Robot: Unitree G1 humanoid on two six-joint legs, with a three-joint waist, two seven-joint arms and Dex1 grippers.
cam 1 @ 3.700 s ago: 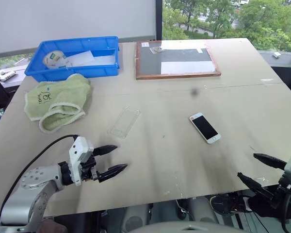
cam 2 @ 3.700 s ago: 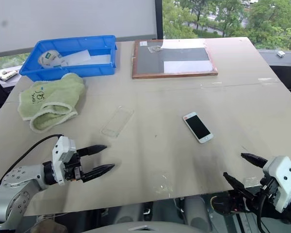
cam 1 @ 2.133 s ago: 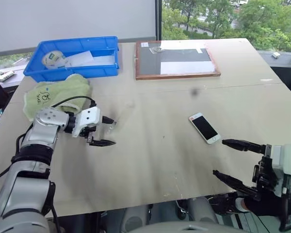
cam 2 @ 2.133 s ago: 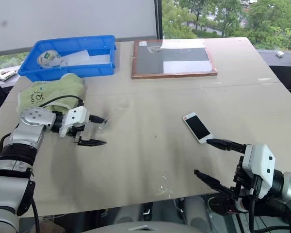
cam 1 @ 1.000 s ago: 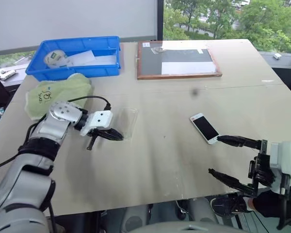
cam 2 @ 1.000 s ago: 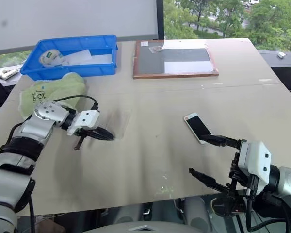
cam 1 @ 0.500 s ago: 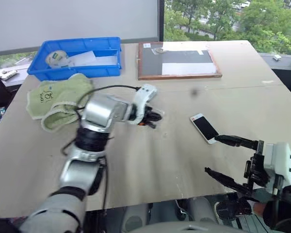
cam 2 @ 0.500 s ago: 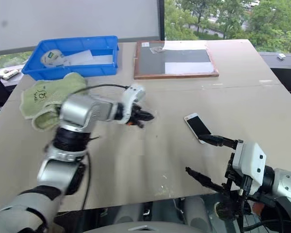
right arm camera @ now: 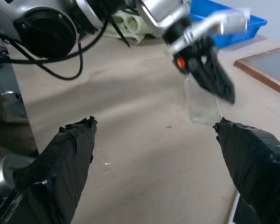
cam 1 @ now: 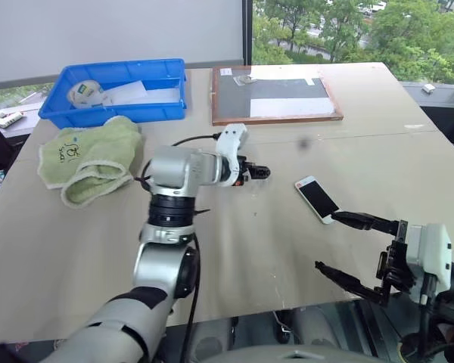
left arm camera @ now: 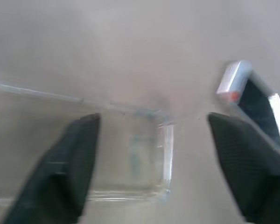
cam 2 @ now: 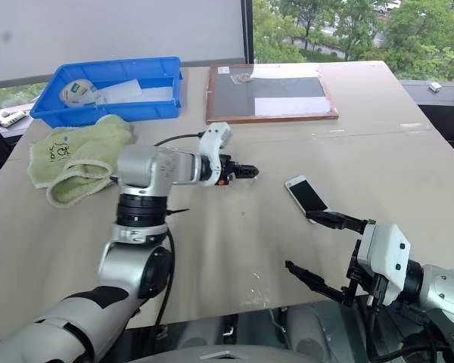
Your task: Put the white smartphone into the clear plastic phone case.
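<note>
The small flat white smartphone with the black screen (cam 1: 318, 199) is lying on the table, long axis running diagonally away, just beyond the right gripper (cam 1: 352, 247), whose fingers are gaping wide and empty. The left gripper (left arm camera: 154, 154) is hovering spread over the thin clear plastic phone case (left arm camera: 130, 156), holding nothing, well left of the phone.

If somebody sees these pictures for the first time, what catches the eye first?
The left gripper reaches across the middle of the table, above the clear plastic phone case. To its right lies the white smartphone, with the right gripper just beyond its near end. A blue bin stands far left.
</note>
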